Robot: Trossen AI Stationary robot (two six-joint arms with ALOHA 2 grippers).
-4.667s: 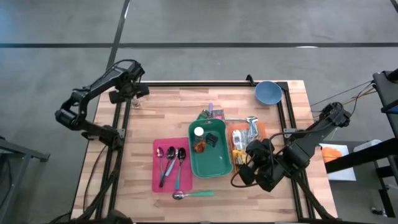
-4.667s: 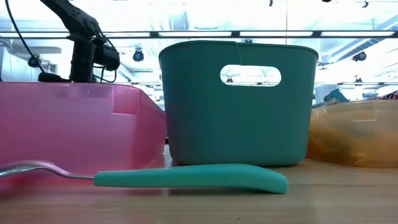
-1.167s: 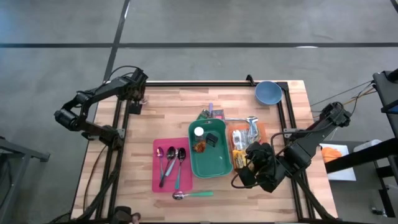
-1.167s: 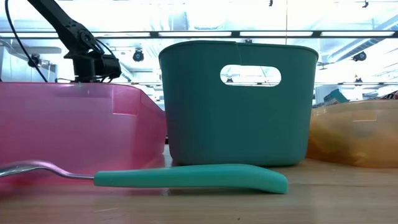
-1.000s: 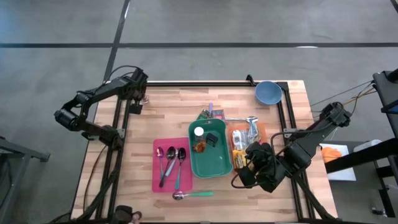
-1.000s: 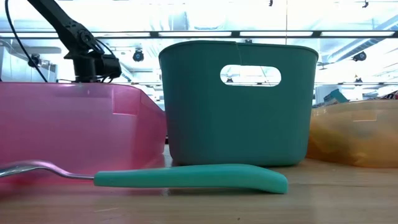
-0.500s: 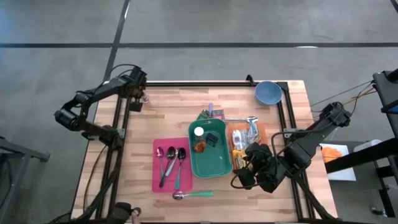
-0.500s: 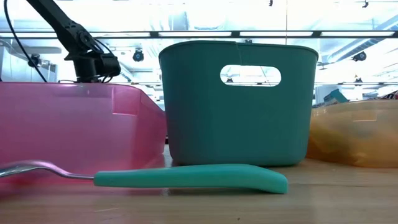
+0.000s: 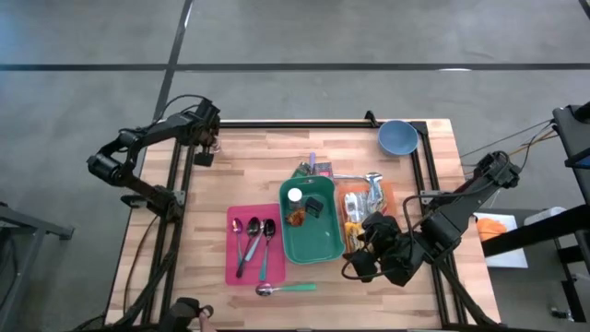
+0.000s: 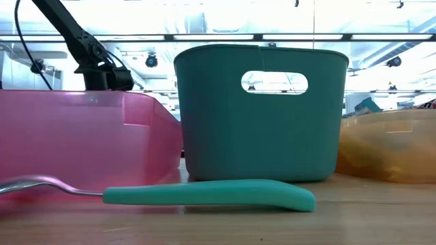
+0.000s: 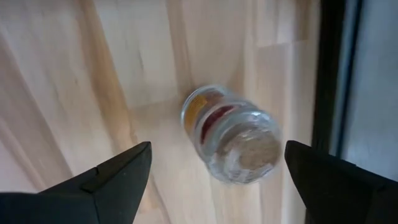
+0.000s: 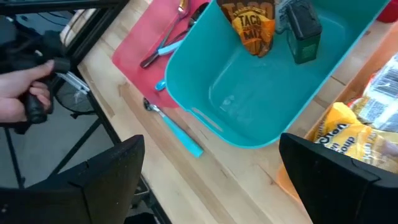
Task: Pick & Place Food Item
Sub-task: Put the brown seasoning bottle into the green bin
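Observation:
A small glass jar [image 11: 233,140] with a red and yellow label stands on its base on the wood near the table's far left corner. My left gripper [image 9: 208,140] hangs over it, pointing steeply down and open. In the left wrist view one finger stands on either side of the jar, both clear of it. My right gripper [image 9: 361,263] hovers open above the table's near right part, beside the teal bin [image 9: 318,244]. That bin holds a taco packet [image 12: 252,25] and a small dark box [image 12: 301,28].
An orange bin [image 9: 388,191] of yellow packets [image 12: 339,137] stands right of the teal bin. A pink tray [image 9: 235,267] with three spoons lies to its left. A teal-handled spoon [image 9: 286,289] lies near the front edge, a blue bowl [image 9: 396,136] stands far right. A person's hand [image 12: 31,93] shows beyond the front edge.
My left gripper has sunk slightly over the jar. My right gripper has tipped a little, its fingers swinging toward the table's near edge.

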